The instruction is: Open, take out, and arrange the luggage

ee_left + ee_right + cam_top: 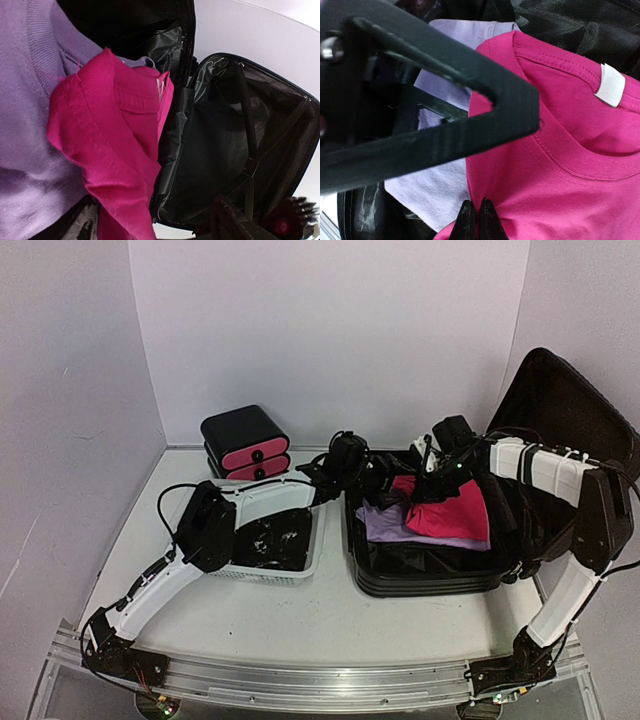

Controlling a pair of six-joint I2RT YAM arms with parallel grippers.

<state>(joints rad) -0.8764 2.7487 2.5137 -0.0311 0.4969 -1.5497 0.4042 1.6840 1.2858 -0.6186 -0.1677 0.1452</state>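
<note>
Right claw point(473, 222) is pinching the pink shirt point(570, 165), left claw point(368, 472) is spread wide; I'm needing a clean lift from the luggage point(420, 572).

A lab booth: plain white walls point(330, 330), white table point(300, 615), aluminium mounting rail point(320, 675).

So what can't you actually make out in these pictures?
Top view: the dark heap in the white basket is too small to identify.
All views: the pink shirt and purple garment cover whatever lies beneath them in the luggage.
Right wrist view: the right gripper has shut tips at the bottom edge; whether they pinch fabric is cut off.
</note>
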